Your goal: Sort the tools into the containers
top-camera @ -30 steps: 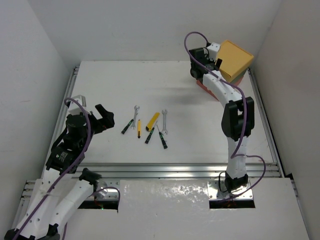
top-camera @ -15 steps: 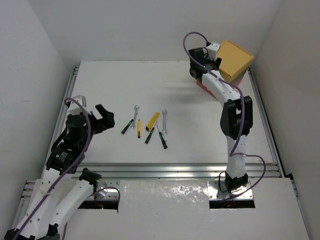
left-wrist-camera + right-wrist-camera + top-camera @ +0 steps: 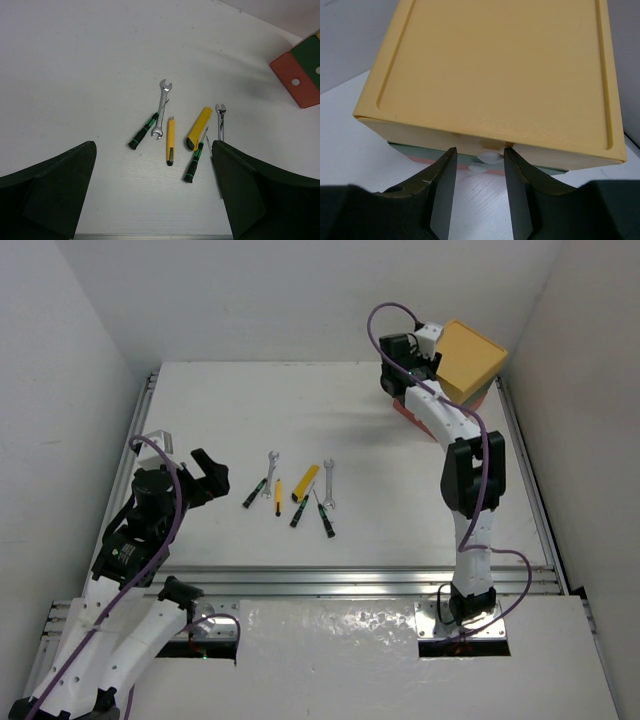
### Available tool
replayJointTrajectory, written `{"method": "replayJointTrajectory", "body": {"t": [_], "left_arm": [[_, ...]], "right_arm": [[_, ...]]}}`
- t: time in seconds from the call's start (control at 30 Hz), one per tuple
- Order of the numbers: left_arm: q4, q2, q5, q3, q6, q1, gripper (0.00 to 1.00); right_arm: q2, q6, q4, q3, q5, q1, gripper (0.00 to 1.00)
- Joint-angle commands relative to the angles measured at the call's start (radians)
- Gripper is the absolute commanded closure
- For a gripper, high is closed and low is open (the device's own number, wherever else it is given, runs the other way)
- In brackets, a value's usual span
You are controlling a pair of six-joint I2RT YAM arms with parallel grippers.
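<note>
**Top camera:** The yellow cutter lies on the white table. 1 silver wrench is to its left and a second wrench is just to its right. The thin yellow-black utility knife lies between the left wrench and the cutter. 1 black-green screwdriver lies left of that wrench, and 2 more lie by the cutter's near end. The left gripper hovers well left of the cutter, jaws wide apart and empty. The drawer stack stands well apart, far right of the cutter, with the right gripper at its front.

**Left wrist:** Both spread fingers frame the cutter, touching nothing. The red-orange drawer and green drawer show far right of it.

**Right wrist:** The yellow drawer tops the stack. Its white knob sits between the 2 part-open fingers. A gap shows on 1 side, so nothing is clamped.
</note>
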Motion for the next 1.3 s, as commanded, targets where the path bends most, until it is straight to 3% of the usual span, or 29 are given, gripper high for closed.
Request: {"method": "replayJointTrajectory", "body": {"t": [0.0, 0.37, 0.57, 0.97, 1.27], "left_arm": [[0.045, -0.011, 0.007, -0.002, 0.013, -0.008, 0.00], [0.045, -0.022, 0.004, -0.002, 0.012, -0.027, 0.00], [0.042, -0.026, -0.001, -0.001, 0.010, -0.040, 0.00], [0.041, -0.034, -0.006, -0.002, 0.010, -0.054, 0.00], [0.039, -0.037, -0.009, -0.002, 0.009, -0.062, 0.00]], "right_arm": [[0.015, 0.005, 0.046, 0.009, 0.032, -0.006, 0.57], [-0.017, 0.057, 0.049, -0.072, 0.081, -0.006, 0.55], [0.019, 0.034, 0.048, -0.023, 0.097, -0.006, 0.58], [0.036, 0.036, 0.045, 0.049, 0.101, -0.006, 0.53], [0.079, 0.051, 0.011, 0.072, 0.096, -0.005, 0.70]]}}
